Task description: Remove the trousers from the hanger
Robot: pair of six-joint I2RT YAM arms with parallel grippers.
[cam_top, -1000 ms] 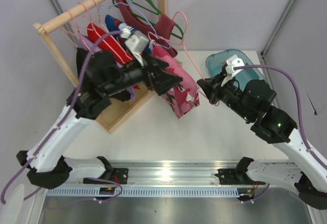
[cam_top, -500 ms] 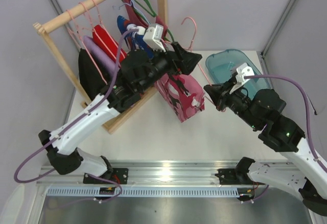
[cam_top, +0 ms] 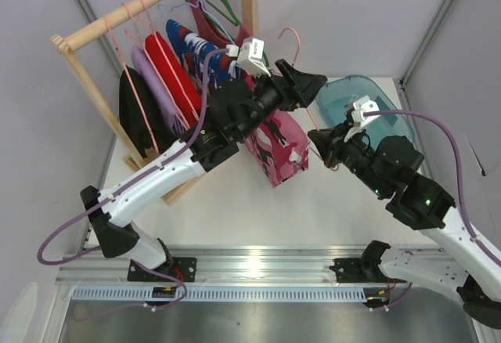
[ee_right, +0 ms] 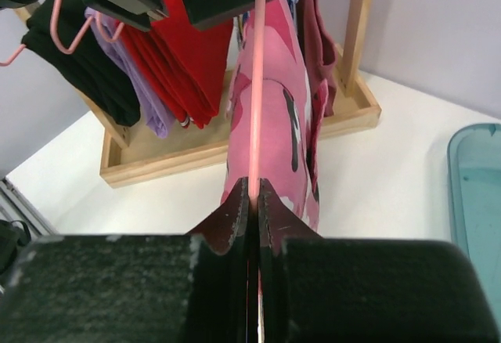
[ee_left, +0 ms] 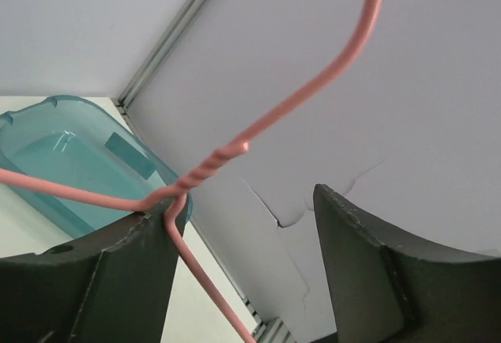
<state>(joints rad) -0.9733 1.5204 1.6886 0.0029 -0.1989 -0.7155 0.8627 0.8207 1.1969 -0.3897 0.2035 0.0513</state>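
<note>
The pink patterned trousers (cam_top: pixel 279 151) hang on the pale-pink hanger (cam_top: pixel 291 39), held in the air just right of the rack. My right gripper (cam_top: pixel 319 141) is shut on the hanger's wire (ee_right: pixel 255 84), with the trousers (ee_right: pixel 275 124) hanging just beyond the fingertips (ee_right: pixel 235 202). My left gripper (cam_top: pixel 307 84) reaches across at the hanger's neck. In the left wrist view the jaws stand open around the twisted neck (ee_left: pixel 219 157), which rests against one finger (ee_left: pixel 102 280); the gripper (ee_left: pixel 246 229) does not clamp it.
A wooden rack (cam_top: pixel 86 36) at the back left carries several hangers with red (cam_top: pixel 174 69), lilac, black and blue patterned garments. A teal bin (cam_top: pixel 368 104) sits at the back right, behind my right arm; it also shows in the left wrist view (ee_left: pixel 70 155).
My left arm has swung right and up from the trousers to the hanger's neck. My right gripper has kept its hold on the hanger and shifted only slightly.
</note>
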